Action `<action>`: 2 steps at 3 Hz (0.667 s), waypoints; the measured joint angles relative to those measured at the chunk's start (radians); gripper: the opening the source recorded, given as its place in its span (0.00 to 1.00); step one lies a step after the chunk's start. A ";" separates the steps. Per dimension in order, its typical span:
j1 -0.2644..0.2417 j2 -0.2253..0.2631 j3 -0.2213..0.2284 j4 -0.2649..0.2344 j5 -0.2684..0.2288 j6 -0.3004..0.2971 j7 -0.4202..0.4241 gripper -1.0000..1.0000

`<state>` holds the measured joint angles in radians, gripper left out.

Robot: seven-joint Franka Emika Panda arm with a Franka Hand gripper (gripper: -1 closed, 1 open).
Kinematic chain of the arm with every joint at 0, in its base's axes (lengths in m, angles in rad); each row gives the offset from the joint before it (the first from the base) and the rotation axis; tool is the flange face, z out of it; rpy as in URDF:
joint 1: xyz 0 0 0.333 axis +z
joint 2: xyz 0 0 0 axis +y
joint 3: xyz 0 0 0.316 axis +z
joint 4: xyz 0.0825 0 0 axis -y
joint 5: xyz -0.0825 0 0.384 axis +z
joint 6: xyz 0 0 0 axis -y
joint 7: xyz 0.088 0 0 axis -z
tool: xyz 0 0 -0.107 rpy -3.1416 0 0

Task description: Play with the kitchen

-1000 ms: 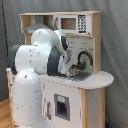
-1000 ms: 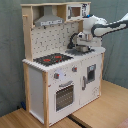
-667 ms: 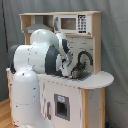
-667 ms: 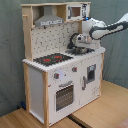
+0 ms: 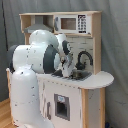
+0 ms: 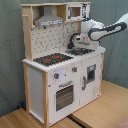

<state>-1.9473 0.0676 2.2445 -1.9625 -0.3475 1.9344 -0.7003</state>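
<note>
The kitchen is a tall white and light-wood toy unit, seen in both exterior views. It has a red-ringed hob, an oven door, a grey hood and a dotted backboard. My gripper hangs just above the grey sink, close to the black faucet. In the first exterior view the kitchen stands behind my white arm. There the gripper points down over the sink, left of the faucet.
The kitchen stands on a wooden table with a grey curtain behind it. A toy microwave sits on the top shelf. In the first exterior view my arm's bulk hides the kitchen's left half, hob included.
The wrist has shifted a little and dropped slightly toward the sink. Nothing on the kitchen has visibly moved.
</note>
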 joint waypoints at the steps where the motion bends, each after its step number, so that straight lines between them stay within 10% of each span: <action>1: 0.000 -0.001 0.000 0.000 0.002 0.005 -0.001 1.00; 2: -0.001 -0.038 -0.004 0.010 0.030 0.092 -0.015 1.00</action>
<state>-1.9480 0.0295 2.2403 -1.9527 -0.3177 2.0263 -0.7153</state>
